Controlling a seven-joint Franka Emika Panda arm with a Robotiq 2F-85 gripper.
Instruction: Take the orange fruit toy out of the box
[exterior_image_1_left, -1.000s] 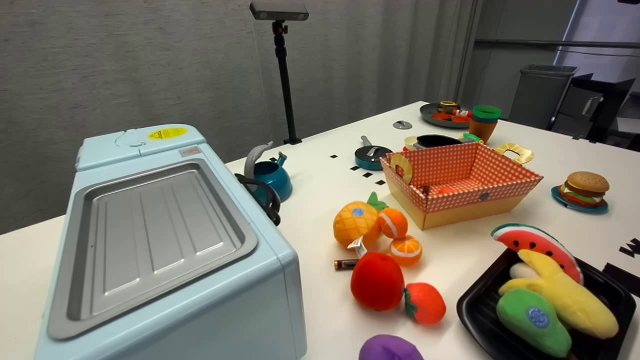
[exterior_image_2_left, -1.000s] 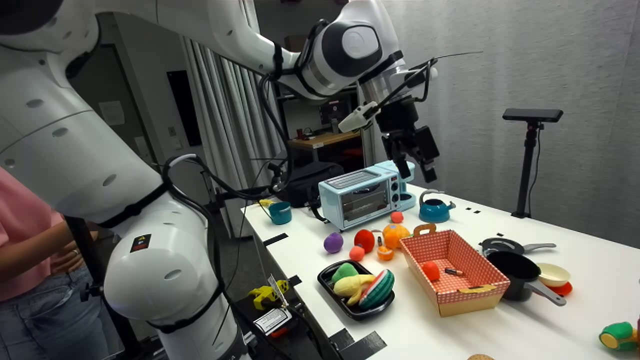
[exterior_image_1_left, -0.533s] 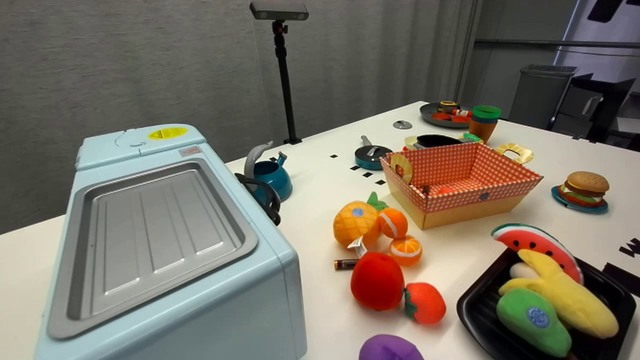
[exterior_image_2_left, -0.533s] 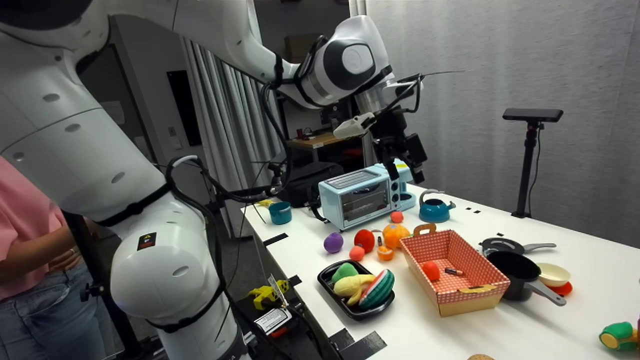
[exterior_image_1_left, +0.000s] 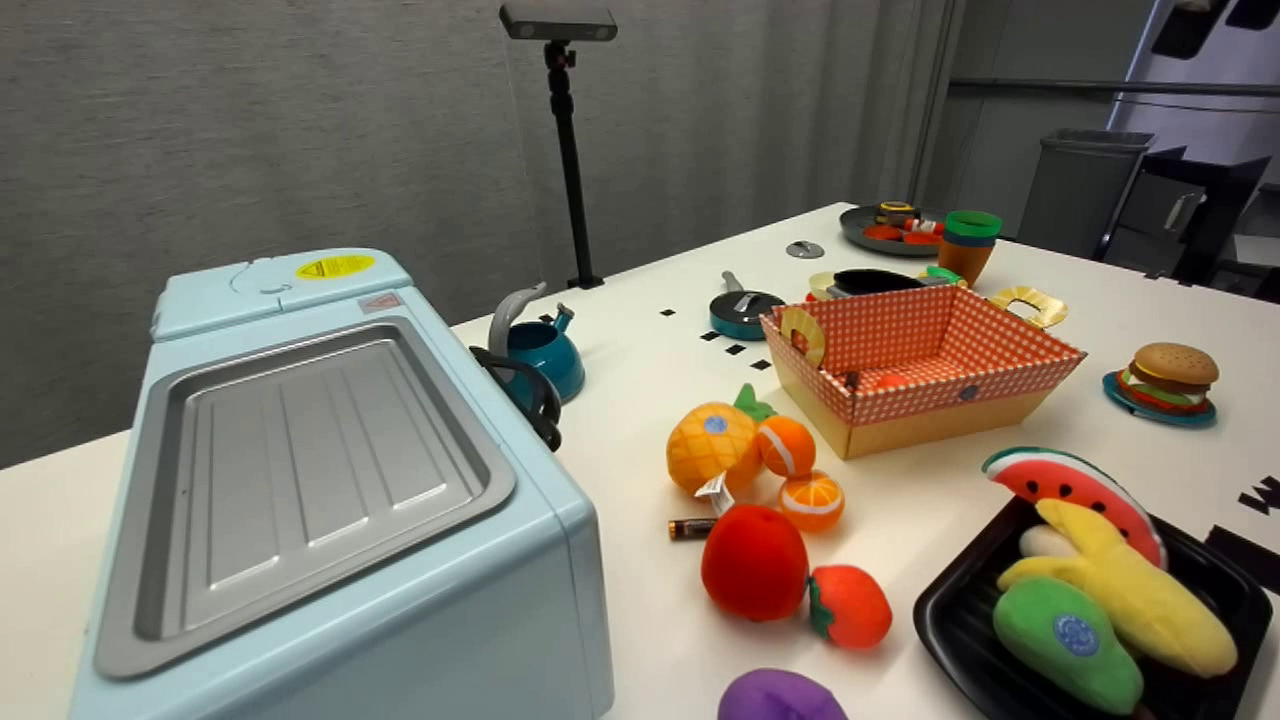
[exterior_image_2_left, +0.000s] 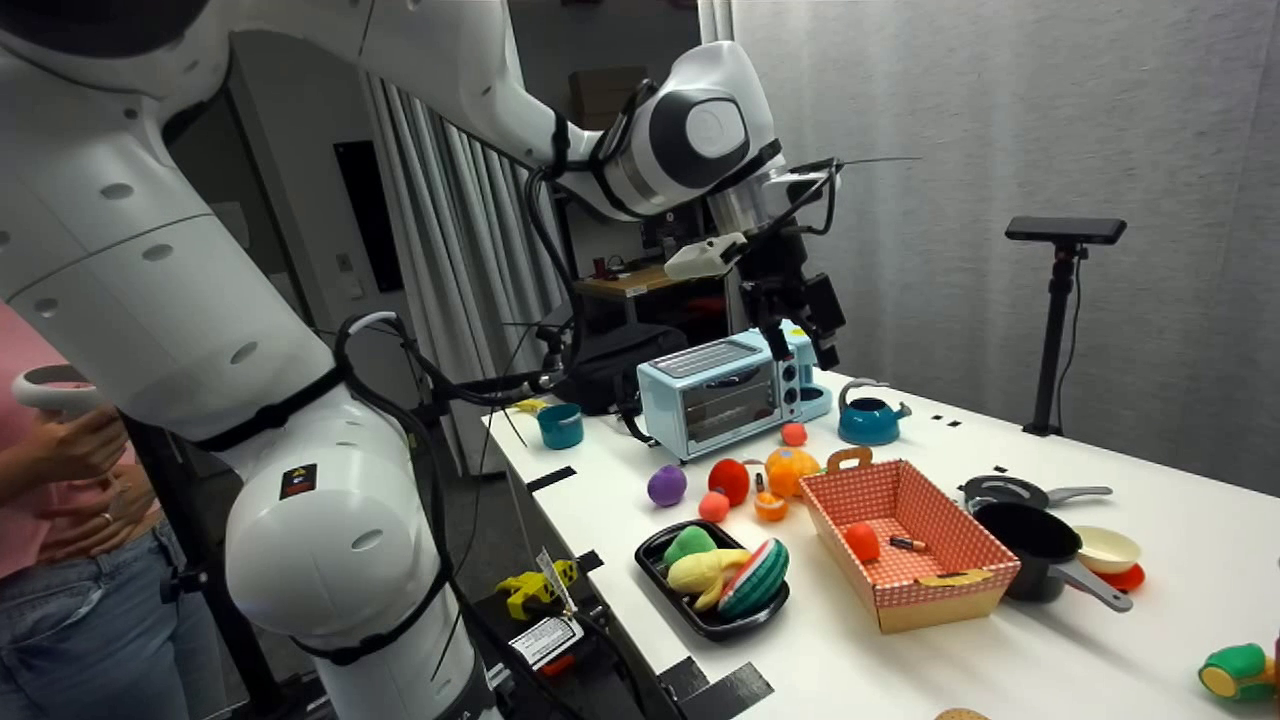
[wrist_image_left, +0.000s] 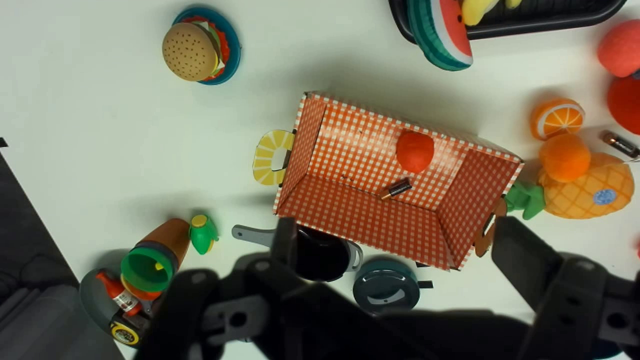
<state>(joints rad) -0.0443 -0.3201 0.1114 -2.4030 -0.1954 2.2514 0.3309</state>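
- lower and a bit farther left in an exterior view than a moment ago are the arm (exterior_image_2_left: 200, 300) and gripper (exterior_image_2_left: 803, 356); the box (wrist_image_left: 360, 215) has stayed put.
- at that view's left edge a person (exterior_image_2_left: 80, 620) now holds up a pale ring (exterior_image_2_left: 60, 388).
- the arm reaches in from the upper left, bends down at the wrist and hangs the gripper high over the table (exterior_image_2_left: 850, 655), slightly tilted; the oven (exterior_image_2_left: 730, 395) stands behind the gripper as seen from there.
- in an exterior view only the dark fingertips (exterior_image_1_left: 1188, 28) show, cut off at the top right corner.
- the fingers (wrist_image_left: 284, 245) are wide apart, to the left and right in the wrist view's lower half.
- the orange toy (wrist_image_left: 415, 151) sits on the box floor, close to one long wall.
- in the wrist view it lies past the fingertips, well apart from both fingers, a little right of midway between them.
- a battery (wrist_image_left: 396, 189) lies in the box just beside the orange toy, on the side nearer the fingers in that view.
- in an exterior view the box's wall hides all but a strip of the orange toy (exterior_image_1_left: 892, 381).
- a pot (wrist_image_left: 322, 252) stands just beside one long side of the box, the pineapple (wrist_image_left: 590, 192) just beside one end.
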